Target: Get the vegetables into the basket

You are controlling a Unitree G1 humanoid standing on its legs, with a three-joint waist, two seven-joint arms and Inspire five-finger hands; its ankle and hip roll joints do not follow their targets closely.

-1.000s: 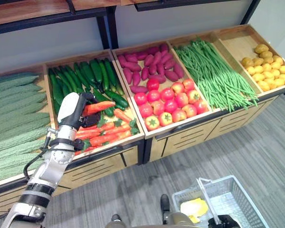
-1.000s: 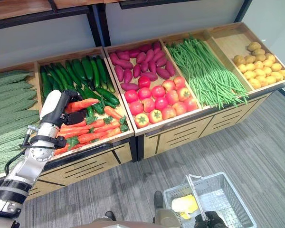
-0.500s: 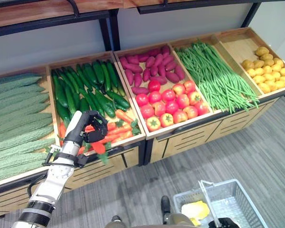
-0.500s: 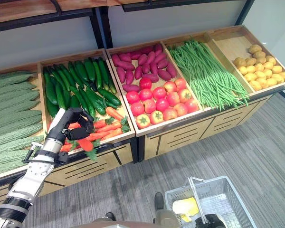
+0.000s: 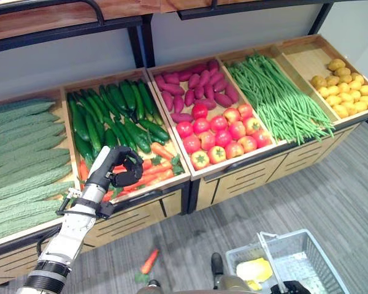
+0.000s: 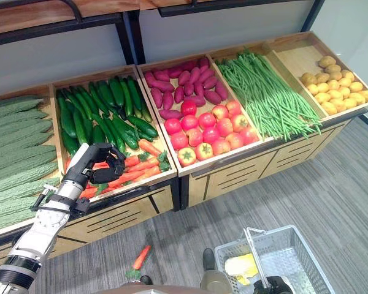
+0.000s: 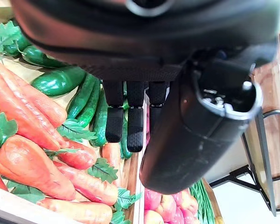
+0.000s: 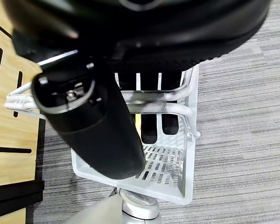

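Observation:
An orange carrot (image 5: 148, 261) with green leaves lies on the grey floor in front of the stand. My left hand (image 5: 118, 168) hovers over the carrot pile (image 5: 153, 174) at the front of the cucumber crate, fingers curled and holding nothing. In the left wrist view its fingers (image 7: 126, 121) hang above the carrots (image 7: 28, 163). My right hand (image 6: 267, 285) is shut on the metal handle (image 8: 154, 108) of the white mesh basket (image 5: 310, 242), which hangs low at the right. A yellow item (image 5: 253, 269) lies inside the basket.
The wooden stand holds bitter gourds (image 5: 21, 159), cucumbers (image 5: 110, 110), purple sweet potatoes (image 5: 193, 86), tomatoes (image 5: 218, 131), green beans (image 5: 279, 98) and potatoes (image 5: 346, 89). A dark shelf frame (image 5: 138, 33) runs behind it. Grey floor (image 5: 331, 190) lies to the right.
The carrot that my left hand held has left the hand and dropped to the floor. The hand has moved down towards the crate's front edge to hover over the carrot pile, empty.

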